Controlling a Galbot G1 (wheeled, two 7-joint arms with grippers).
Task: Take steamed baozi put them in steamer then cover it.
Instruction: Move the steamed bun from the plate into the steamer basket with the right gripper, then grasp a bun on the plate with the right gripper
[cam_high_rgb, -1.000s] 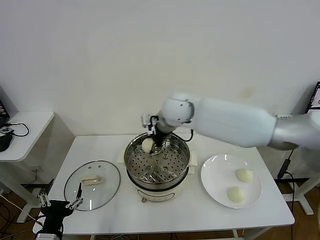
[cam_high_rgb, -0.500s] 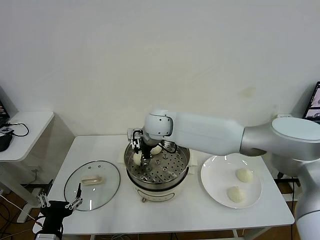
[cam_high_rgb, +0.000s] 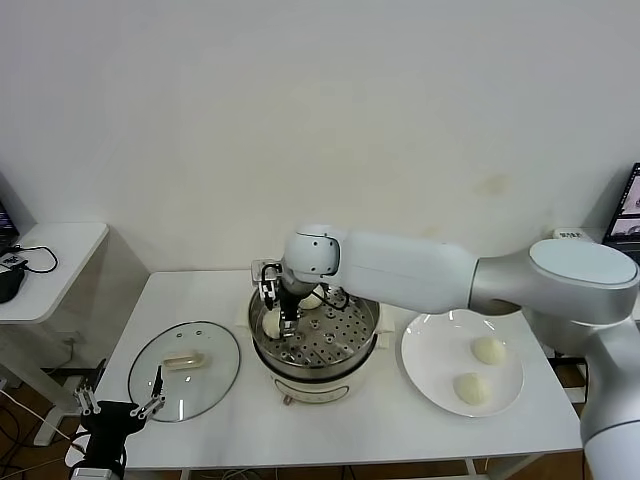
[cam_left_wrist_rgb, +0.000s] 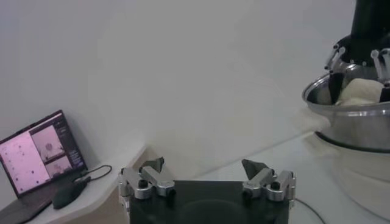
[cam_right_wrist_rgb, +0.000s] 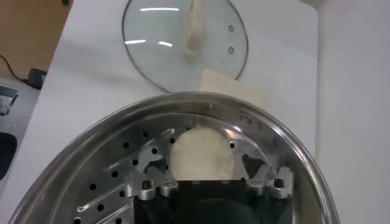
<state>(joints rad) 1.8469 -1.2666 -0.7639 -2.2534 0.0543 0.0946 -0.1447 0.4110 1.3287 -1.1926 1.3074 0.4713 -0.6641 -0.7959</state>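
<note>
White table (cam_high_rgb: 240, 290); right pincer (cam_high_rgb: 277, 312) apart over baozi (cam_right_wrist_rgb: 200, 154) by steamer (cam_high_rgb: 366, 345) rim; left pincer (cam_left_wrist_rgb: 206, 172) apart, parked.

Your head view looks down on the table (cam_high_rgb: 330, 420); the right wrist view sits close over the steamer (cam_high_rgb: 315, 345), the left sees it from afar.

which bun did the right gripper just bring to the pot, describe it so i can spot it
Find the shiny round steel steamer at mid-table. On its perforated tray, by the rim nearest the clear glass lid, a cream-white bun sits between the right gripper and its open fingers; another bun lies farther back.
</note>
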